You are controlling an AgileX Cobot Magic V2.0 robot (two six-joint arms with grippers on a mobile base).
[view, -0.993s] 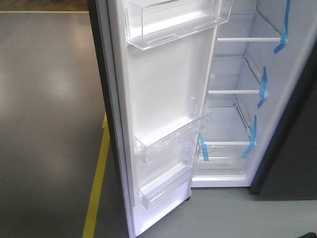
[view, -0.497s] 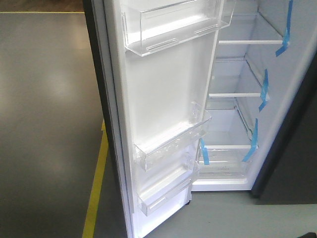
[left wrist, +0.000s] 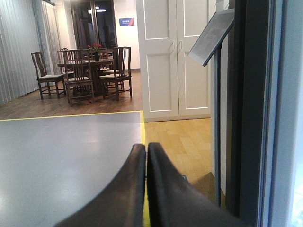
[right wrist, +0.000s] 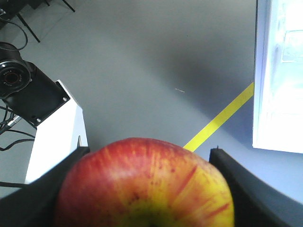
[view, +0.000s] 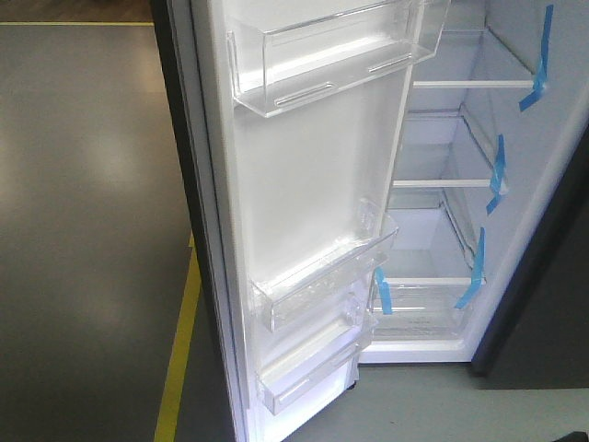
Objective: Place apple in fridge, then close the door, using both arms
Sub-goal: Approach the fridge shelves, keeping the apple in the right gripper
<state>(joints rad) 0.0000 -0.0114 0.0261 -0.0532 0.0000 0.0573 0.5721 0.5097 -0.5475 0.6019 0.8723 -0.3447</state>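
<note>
Fridge drifted toward 3 o'clock. My right end effector clamps apple; left end effector closed, empty. Enter level.

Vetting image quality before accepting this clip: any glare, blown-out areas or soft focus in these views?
Front view: fridge interior bright but readable, soft glare patches on the floor. Left wrist view: left gripper dark and soft, chairs behind sharp. Right wrist view: fridge blown out white; apple close, slightly soft.

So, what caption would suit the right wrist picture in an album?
Right gripper clasping a red-and-yellow apple over grey floor, the white fridge bright at the right edge.
</note>
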